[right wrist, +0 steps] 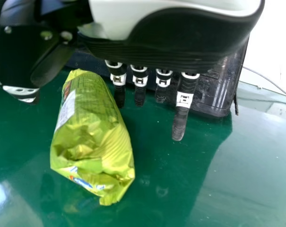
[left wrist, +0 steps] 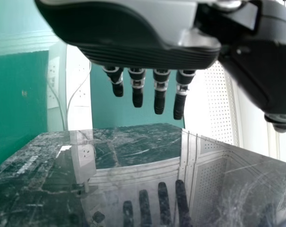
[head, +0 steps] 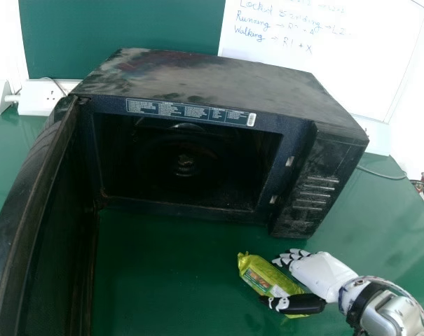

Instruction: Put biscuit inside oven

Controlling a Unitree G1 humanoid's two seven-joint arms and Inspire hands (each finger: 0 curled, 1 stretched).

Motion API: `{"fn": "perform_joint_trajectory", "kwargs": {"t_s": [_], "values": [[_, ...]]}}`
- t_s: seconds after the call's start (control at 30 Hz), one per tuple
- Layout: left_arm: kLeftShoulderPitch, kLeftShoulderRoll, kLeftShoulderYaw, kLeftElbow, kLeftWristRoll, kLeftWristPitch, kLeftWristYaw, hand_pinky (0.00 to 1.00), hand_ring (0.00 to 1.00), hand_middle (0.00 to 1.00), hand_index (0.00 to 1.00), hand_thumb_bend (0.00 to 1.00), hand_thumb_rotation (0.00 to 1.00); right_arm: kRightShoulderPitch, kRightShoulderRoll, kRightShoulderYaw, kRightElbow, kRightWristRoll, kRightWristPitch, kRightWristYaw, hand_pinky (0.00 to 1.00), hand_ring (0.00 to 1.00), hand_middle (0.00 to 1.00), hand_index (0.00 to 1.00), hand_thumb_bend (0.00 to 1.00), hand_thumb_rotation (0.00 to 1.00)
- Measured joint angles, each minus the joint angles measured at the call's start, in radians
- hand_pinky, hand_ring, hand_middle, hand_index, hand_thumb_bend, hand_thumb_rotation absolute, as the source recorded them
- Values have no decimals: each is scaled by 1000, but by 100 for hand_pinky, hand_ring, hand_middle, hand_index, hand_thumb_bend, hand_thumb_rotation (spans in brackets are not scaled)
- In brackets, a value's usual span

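Observation:
The black oven (head: 212, 77) stands on the green table with its door (head: 40, 210) swung wide at the left; its cavity (head: 190, 164) faces forward. A green biscuit packet (head: 268, 278) lies on the table before the oven's right part. My right hand (head: 320, 274) is at the packet's right side, fingers extended beyond it and thumb over its near end. In the right wrist view the packet (right wrist: 93, 137) lies between the thumb and fingers of my right hand (right wrist: 180, 106), not gripped. My left hand (left wrist: 160, 90) has straight fingers above a glossy dark surface (left wrist: 133, 161).
A whiteboard (head: 324, 52) with handwriting stands behind the oven. Sockets (head: 47, 94) are at the back left. A cable (head: 383, 173) runs across the table (head: 380, 224) at the right, behind my right hand.

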Motion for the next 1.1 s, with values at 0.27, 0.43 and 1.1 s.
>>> {"fn": "perform_joint_trajectory", "kwargs": {"t_s": [0.27,0.43,1.1], "values": [[0,-3,0,8,0,-29,-10,84,85,90,84,100,80,27,36,0,24,-49,-43,-115,58,89,98,92,81,92],[0,-3,0,21,-19,-46,-24,92,88,92,85,100,81,51,58,0,12,-121,-35,-165,58,89,97,92,80,92],[36,-28,-12,-2,-8,-67,0,93,87,92,84,100,80,99,74,3,-27,-238,-43,-187,57,87,97,92,81,93]]}}
